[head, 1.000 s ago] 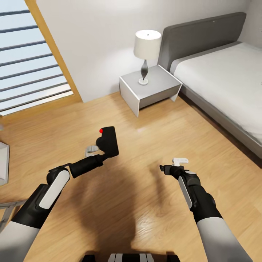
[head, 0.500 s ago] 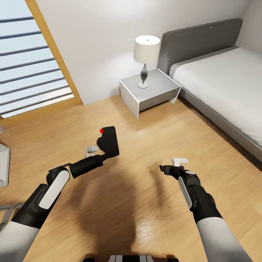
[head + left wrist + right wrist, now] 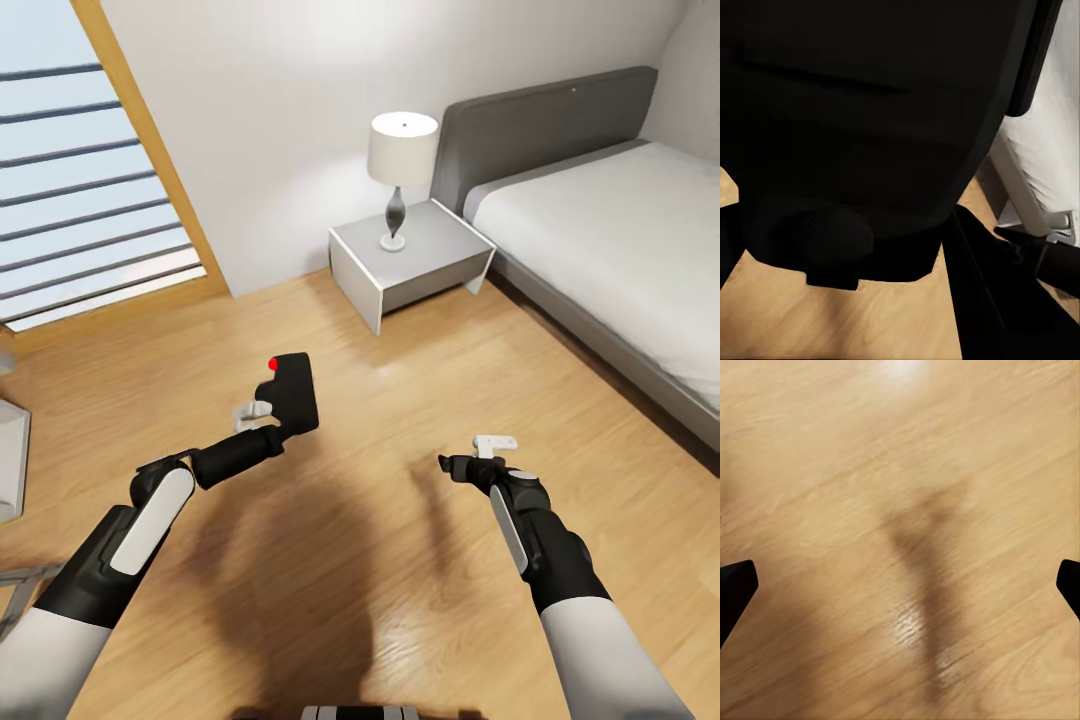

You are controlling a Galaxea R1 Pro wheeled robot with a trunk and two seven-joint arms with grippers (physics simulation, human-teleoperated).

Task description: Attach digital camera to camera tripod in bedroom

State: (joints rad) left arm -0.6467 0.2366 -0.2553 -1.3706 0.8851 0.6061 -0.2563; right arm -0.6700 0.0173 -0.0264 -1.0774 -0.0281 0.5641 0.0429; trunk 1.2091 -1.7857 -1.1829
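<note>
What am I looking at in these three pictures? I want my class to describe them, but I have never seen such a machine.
It is a simulated two-armed robot in a bedroom. The large picture looks down from its head: the left pincer holds a small black digital camera with a red button above the wood floor; the right pincer is open and holds nothing. Ahead stand a bedside table with a lamp and a grey bed. The other two pictures come from cameras at the wrists: one sees the held camera close up, the other the floor between spread fingertips.
</note>
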